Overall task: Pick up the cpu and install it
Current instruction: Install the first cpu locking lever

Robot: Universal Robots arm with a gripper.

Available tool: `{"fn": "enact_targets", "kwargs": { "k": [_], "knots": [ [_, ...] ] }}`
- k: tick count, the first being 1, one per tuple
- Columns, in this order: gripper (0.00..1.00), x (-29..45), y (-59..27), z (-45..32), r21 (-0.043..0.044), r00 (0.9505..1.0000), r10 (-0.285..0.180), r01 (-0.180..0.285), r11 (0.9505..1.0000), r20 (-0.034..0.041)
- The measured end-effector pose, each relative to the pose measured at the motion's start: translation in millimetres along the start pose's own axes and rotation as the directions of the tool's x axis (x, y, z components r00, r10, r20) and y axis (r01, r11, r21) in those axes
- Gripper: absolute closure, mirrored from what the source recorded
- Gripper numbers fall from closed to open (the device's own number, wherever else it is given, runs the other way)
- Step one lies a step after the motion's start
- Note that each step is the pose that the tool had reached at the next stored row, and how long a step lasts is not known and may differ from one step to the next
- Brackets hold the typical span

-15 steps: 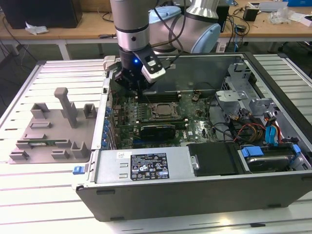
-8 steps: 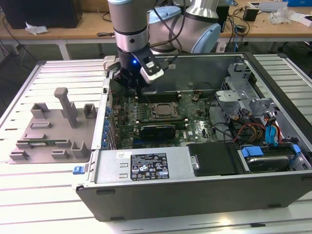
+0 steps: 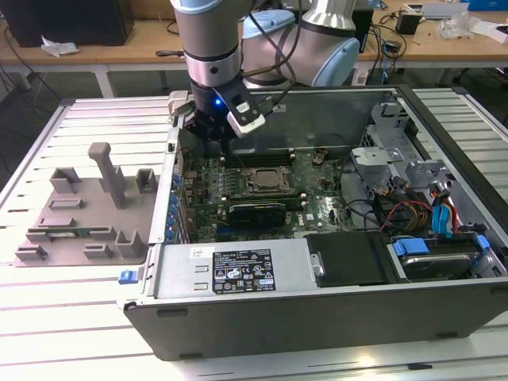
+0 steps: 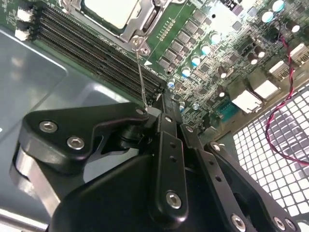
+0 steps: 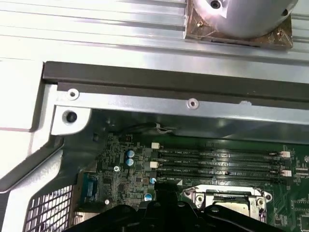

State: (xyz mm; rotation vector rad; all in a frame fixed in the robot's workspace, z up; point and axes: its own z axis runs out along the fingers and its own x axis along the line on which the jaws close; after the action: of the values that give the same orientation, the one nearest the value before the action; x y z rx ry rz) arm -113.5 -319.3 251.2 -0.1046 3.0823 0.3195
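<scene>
One arm (image 3: 208,40) reaches into one open case (image 3: 278,325) on the bench (image 3: 79,333), with one grey tray (image 3: 79,214) at the case's 9 o'clock in the exterior view. Over the single board (image 3: 317,208), the tool (image 4: 153,108), at 10 o'clock from the one socket (image 4: 137,26), is pressed together, apparently pinching the thin lever (image 4: 140,72). Four memory slots (image 5: 217,162) run beside the socket, and the one cpu (image 4: 108,9) lies inside it. Judged from here, good practice is a firm hold that follows the lever's arc and stays clear of the cpu.
</scene>
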Motion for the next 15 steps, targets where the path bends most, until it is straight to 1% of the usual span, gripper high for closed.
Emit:
{"fn": "enact_targets", "kwargs": {
  "k": [1, 2, 3, 5, 8, 11, 13, 14, 15],
  "knots": [
    [0.89, 0.0, -0.1, -0.1, -0.0077, 1.0, 0.0, 0.0, 1.0, 0.0004],
    [0.89, 0.0, -0.1, -0.1, -0.0186, 1.0, 0.001, -0.001, 0.9998, 0.0012],
    [0.89, 0.0, -0.1, 0.0, -0.0228, 1.0, 0.001, -0.001, 0.9997, 0.0016],
    [0.89, 0.0, 0.0, 0.0, -0.0239, 1.0, 0.001, -0.001, 0.9997, 0.0017],
    [0.89, -4.1, -0.4, 0.1, -0.0243, 1.0, 0.001, -0.001, 0.9997, 0.0014],
    [0.89, -14.5, -1.1, 0.5, -0.0243, 1.0, 0.001, -0.001, 0.9997, 0.0008],
    [0.89, -24.3, -1.8, 0.9, -0.0245, 1.0, 0.001, -0.001, 0.9997, -0.0004],
    [0.89, -28.0, -2.1, 1.1, -0.0245, 1.0, 0.001, -0.001, 0.9997, -0.001],
    [0.89, -30.1, -2.2, 1.1, -0.0245, 1.0, 0.001, -0.001, 0.9997, -0.0012]
  ]
}}
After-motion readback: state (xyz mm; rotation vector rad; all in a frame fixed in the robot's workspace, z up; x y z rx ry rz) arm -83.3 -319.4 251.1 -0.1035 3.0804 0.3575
